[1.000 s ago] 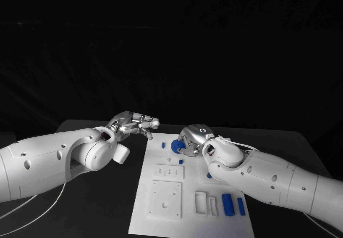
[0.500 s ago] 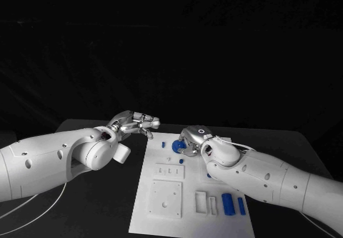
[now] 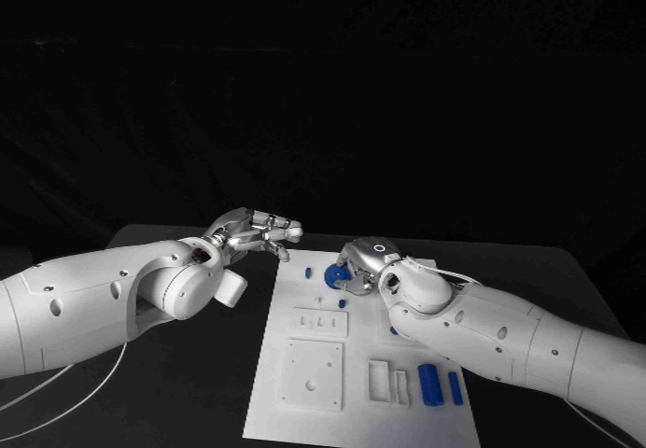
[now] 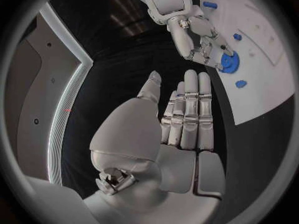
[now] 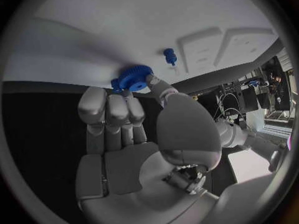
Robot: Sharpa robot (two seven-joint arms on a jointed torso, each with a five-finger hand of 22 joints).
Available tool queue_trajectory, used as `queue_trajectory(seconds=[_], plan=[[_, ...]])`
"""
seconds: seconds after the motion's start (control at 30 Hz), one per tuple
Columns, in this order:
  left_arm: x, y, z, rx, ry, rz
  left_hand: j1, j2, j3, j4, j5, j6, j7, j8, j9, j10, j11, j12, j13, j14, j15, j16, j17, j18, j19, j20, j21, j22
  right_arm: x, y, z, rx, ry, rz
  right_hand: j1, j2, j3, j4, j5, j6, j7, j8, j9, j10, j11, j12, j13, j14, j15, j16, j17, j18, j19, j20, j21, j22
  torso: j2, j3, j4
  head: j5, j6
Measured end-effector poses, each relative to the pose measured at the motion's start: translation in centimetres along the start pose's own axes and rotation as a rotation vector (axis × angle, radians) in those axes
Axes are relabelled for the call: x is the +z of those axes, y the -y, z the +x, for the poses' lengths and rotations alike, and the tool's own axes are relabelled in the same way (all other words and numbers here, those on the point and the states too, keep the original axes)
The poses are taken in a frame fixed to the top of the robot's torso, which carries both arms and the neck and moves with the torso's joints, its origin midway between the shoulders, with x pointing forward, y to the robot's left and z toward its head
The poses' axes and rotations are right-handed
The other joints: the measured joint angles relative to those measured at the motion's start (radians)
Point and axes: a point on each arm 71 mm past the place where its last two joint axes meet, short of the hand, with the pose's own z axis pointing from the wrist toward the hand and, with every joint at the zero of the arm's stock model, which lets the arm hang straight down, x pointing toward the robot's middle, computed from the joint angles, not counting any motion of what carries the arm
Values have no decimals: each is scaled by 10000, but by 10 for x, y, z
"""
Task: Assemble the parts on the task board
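Observation:
The white task board (image 3: pixel 303 411) lies in the middle of the table. My right hand (image 3: pixel 361 264) is over the board's far end and pinches a blue gear (image 3: pixel 337 274) between its thumb and fingertips. In the right wrist view the gear (image 5: pixel 132 78) sits at the fingertips (image 5: pixel 109 102), close against the board (image 5: pixel 93 25), with a small blue peg (image 5: pixel 169 56) beyond it. My left hand (image 3: pixel 256 231) hovers off the board's far left corner, fingers straight and apart, holding nothing. From the left wrist view that hand (image 4: pixel 184 119) faces the right hand (image 4: pixel 193 32) and the gear (image 4: pixel 228 63).
Two small blue pegs (image 3: pixel 307 273) (image 3: pixel 342 303) stand near the gear. White raised plates (image 3: pixel 319 324) (image 3: pixel 313 375) take up the board's middle. Two blue cylinders (image 3: pixel 428 385) (image 3: pixel 456 388) and white blocks (image 3: pixel 386 383) lie at its near right. Black table surrounds the board.
The right hand has shifted only very slightly with the gear still in it. The left hand has stayed where it was.

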Motion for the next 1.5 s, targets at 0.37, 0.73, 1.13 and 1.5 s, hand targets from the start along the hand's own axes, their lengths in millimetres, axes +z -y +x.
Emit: queue_trajectory(seconds=[0.37,0.73,1.13,1.5], plan=[[0,0,-1,8,21,-9,0,0,0,0,0,0,0,0,0,0,0,0,0,0,0,0,0,0,0,0,0,0,-1,3,1,357,-127,49,-1282,-408,-703,2668,-681,-326,69,2,-48,-4,19,0,-34,0,0,-52,80,2,0,0,-89,0,0,0,0,11,-4],[0,-1,-3,20,58,-32,39,39,-3,-80,116,0,0,0,0,-36,-36,0,0,0,0,0,-14,1,0,0,42,0,-7,11,5,665,-424,221,-1349,-340,44,2566,-681,-120,-25,-19,-16,33,-20,132,133,0,0,42,187,2,0,0,65,0,0,3,-3,-1,-21],[0,-1,-5,33,107,-58,79,79,-2,-81,116,0,0,0,0,-36,-36,0,0,0,0,0,-14,0,0,0,42,0,-15,20,6,810,-474,325,-1489,-198,663,2122,-681,-120,-25,-19,-20,33,-20,132,180,1,0,43,197,2,0,0,130,0,-2,6,-12,33,-37],[-1,-3,-10,66,237,-92,79,79,-30,-108,153,0,0,0,0,-72,1,0,0,-72,-1,0,-13,2,-38,-38,41,0,-36,49,-18,1618,533,560,-982,-214,-122,1758,-680,-174,29,-19,-26,67,14,132,157,1,1,-1,64,3,0,0,103,0,-19,16,-38,11,9]])
